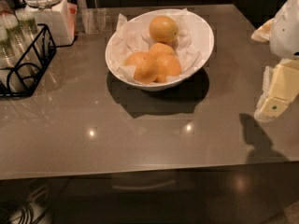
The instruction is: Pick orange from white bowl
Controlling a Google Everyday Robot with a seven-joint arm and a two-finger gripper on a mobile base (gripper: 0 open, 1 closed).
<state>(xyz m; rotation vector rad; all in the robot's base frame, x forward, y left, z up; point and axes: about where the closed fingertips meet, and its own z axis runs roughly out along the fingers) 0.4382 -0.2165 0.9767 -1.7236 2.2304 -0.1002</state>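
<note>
**Orange [163,29] tops the pile, gripper waits at right**

The orange lies in the white bowl [207,45], upper centre of the frame. It rests with three others on crumpled paper [135,35], which likely stops them rolling. The gripper [275,94] hangs at the right edge above the surface [140,129], well apart from the bowl, probably staged for a reach. It is spread wide open.

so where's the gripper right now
In the camera view the gripper hangs at the right edge over the table, right of the white bowl of oranges.
</note>
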